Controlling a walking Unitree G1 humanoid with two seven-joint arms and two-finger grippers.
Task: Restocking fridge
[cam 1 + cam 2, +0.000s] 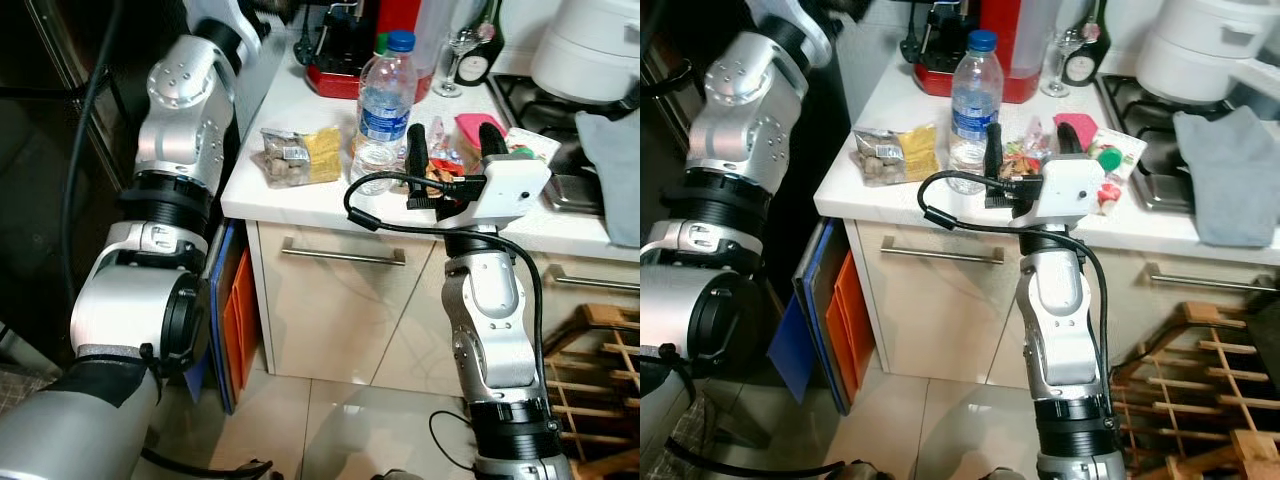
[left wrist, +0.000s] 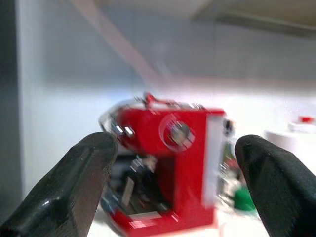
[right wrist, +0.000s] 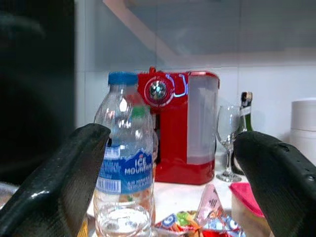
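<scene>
**Q:** Kitchen counter [image 1: 300, 195] scene: what's nearest the water bottle [image 1: 385, 110]?

**A:** The right gripper [image 1: 450, 150], just in front and to its right, fingers spread wide, holding nothing. A snack bag [image 1: 298, 155] lies left of the bottle; a red coffee machine [image 3: 180, 126] stands behind.

**Q:** And the left gripper [image 2: 173, 192]?

**A:** Raised beyond, facing the machine, fingers wide apart, empty.

**Q:** Which step?

**A:** Seemingly reaching to pick up; next, centre the fingers around the bottle.

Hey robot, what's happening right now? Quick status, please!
Right gripper open, at counter edge, near water bottle. Left gripper open, raised toward red coffee machine. Snack packets beside bottle; nothing grasped.
</scene>
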